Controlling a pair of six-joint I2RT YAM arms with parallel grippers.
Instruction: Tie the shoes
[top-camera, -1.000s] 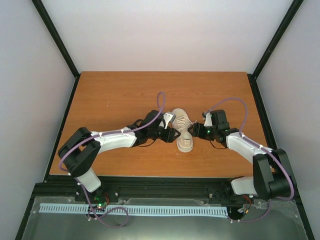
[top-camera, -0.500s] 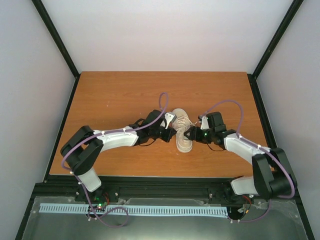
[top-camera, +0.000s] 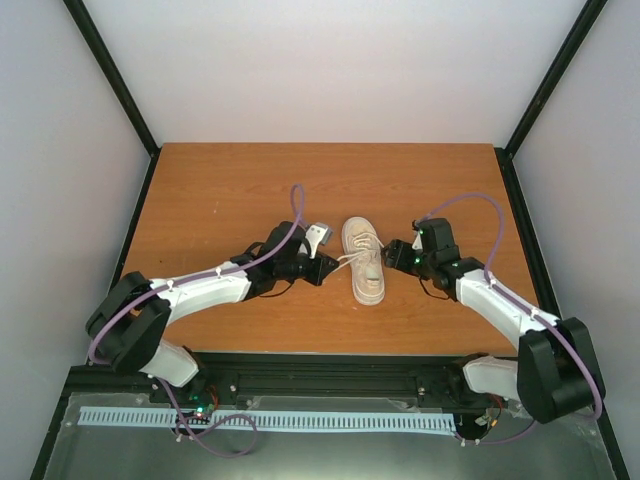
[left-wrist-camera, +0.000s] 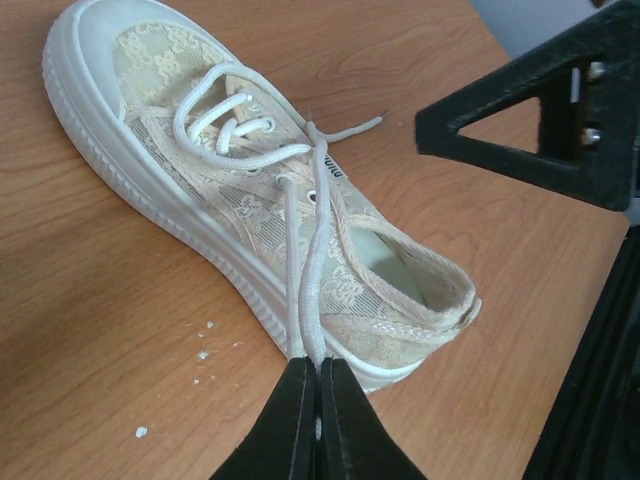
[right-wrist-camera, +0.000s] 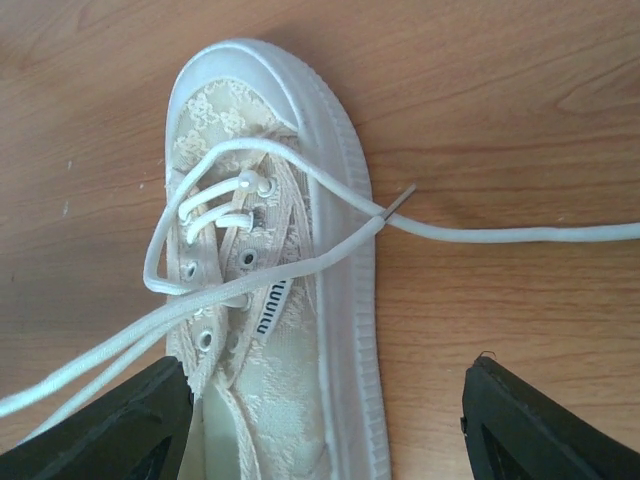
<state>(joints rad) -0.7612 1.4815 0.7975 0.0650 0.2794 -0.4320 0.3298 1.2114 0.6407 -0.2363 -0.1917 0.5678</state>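
The cream lace-patterned shoe (top-camera: 366, 264) lies mid-table, toe toward the far side, between both arms. My left gripper (top-camera: 327, 268) is just left of it, shut on a doubled strand of white lace (left-wrist-camera: 312, 270) that runs taut from the eyelets to the fingertips (left-wrist-camera: 300, 400). In the right wrist view the shoe (right-wrist-camera: 290, 330) sits under my right gripper (right-wrist-camera: 325, 425), open, one finger over the shoe's inner side and the other over bare wood, nothing held. A loose lace end (right-wrist-camera: 500, 235) trails off to the right across the table.
The wooden table (top-camera: 220, 190) is edged by a black frame and grey walls. Small white crumbs (left-wrist-camera: 205, 350) lie beside the sole. A black finger of the right gripper (left-wrist-camera: 540, 130) hangs above the shoe's heel side in the left wrist view.
My left gripper has shut on the lace and drawn back to the left, pulling the strand taut. The right gripper has opened wider and backed slightly away from the shoe.
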